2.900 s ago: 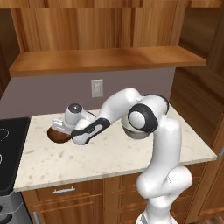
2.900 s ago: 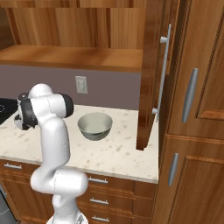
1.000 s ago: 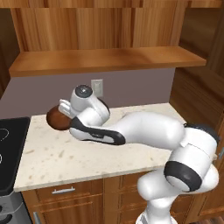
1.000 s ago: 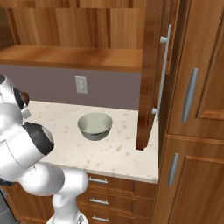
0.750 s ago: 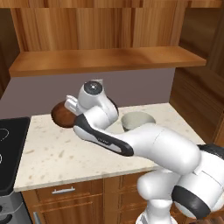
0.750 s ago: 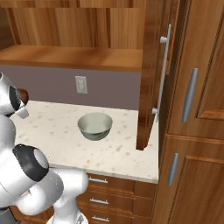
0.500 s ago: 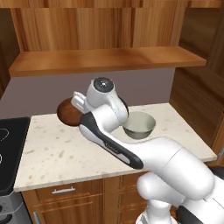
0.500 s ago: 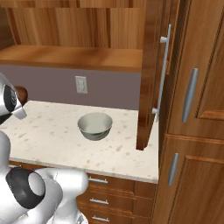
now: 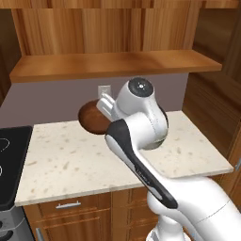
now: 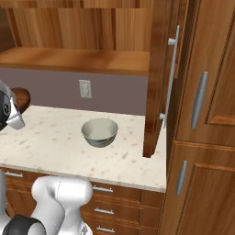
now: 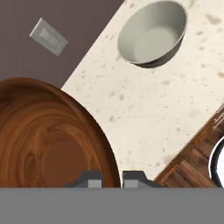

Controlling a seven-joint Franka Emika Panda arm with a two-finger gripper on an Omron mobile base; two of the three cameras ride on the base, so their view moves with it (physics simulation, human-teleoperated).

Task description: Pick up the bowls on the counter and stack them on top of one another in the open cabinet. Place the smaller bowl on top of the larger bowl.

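End effector [image 11: 111, 178] clamped on the rim of the smaller bowl [image 11: 48, 135], held above the tabletop [image 11: 166, 105]. Larger bowl [image 11: 151, 35] rests at 1 o'clock in the hand view. Keep the bowl level; stack it only once the larger sits inside the open cabinet [image 10: 78, 59].

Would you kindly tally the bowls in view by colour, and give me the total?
Dark reddish-brown wooden bowl: 1, shallow, held up off the counter at its rim by the gripper.
Pale grey-green bowl: 1, standing upright on the counter.
Total: 2 bowls.
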